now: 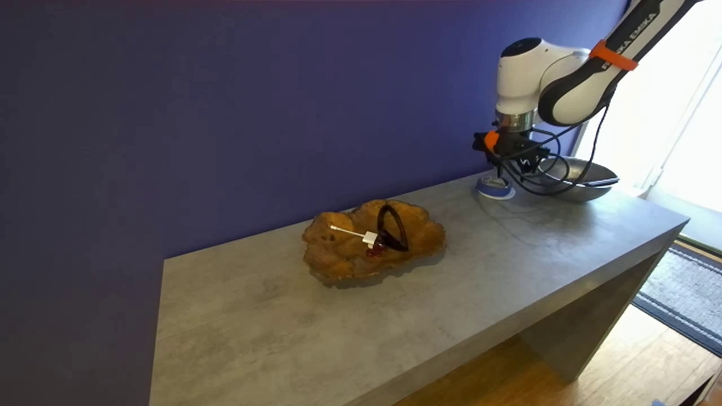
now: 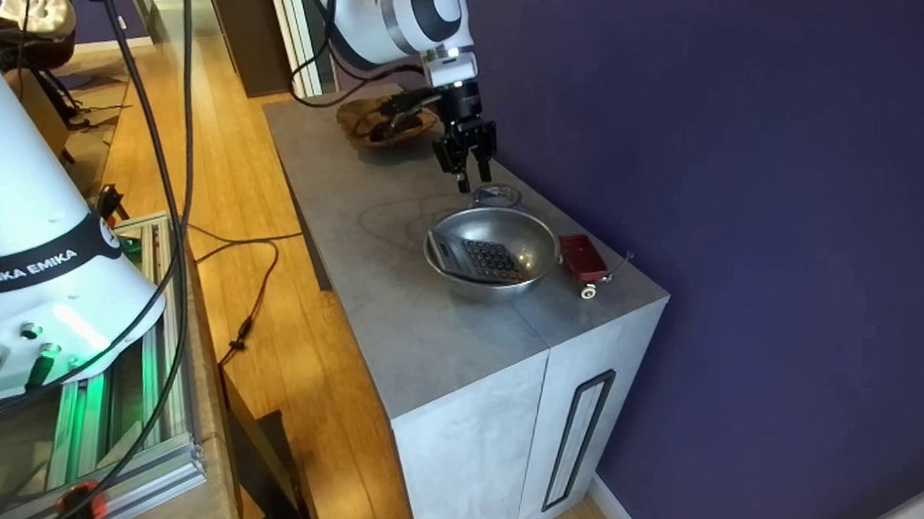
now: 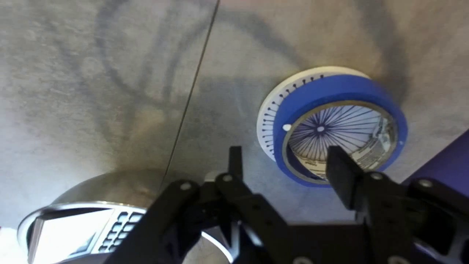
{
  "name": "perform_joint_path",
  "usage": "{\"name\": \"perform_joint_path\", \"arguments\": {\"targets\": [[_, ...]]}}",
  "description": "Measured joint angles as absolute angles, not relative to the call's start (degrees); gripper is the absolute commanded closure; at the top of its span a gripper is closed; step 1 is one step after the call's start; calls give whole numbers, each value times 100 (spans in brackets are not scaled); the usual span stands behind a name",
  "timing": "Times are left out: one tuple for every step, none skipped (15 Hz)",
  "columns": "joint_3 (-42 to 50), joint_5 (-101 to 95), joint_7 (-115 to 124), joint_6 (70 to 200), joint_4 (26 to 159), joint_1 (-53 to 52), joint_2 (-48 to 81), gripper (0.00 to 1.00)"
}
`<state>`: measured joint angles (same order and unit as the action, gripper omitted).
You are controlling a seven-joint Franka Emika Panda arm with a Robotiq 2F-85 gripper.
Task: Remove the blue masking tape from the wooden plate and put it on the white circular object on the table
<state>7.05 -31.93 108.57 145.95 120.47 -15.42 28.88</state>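
The blue masking tape (image 3: 300, 99) lies on the white circular object (image 3: 264, 123), off-centre, so part of the disc's white edge shows. The tape (image 1: 493, 189) and the disc's edge (image 1: 503, 197) also show in an exterior view. My gripper (image 3: 284, 152) is open and empty. In an exterior view its fingertips (image 2: 475, 179) hang above the tape, apart from it. In the wrist view the right finger overlaps the tape's near rim and the left finger lies left of the roll. The wooden plate (image 1: 341, 256) stands farther along the table, with no blue tape in it.
A silver metal bowl (image 2: 538, 244) holding a calculator (image 2: 487, 259) stands close beside the tape. A red toy wagon (image 2: 585, 258) is by the bowl. The wooden plate holds a dark ring (image 1: 401, 225) and a white adapter (image 1: 369, 238). A purple wall (image 1: 254, 141) runs along the table.
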Motion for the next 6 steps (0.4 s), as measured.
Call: {"name": "perform_joint_path", "arguments": {"targets": [[617,-3190,10587,14597,12253,-1546,2608,0],[532,-3196,10337,14612,12498,-1558,2298,0],[459,-3225,10121,14637,12754,-1574,1984,0],[390,-3262,9922,14667,13019,-1592,1671,0],[302,-3292,9728,14690,13294,-1599,1351,0],[198,-3304,9542,14703,13553,-1602,1047,0]]}}
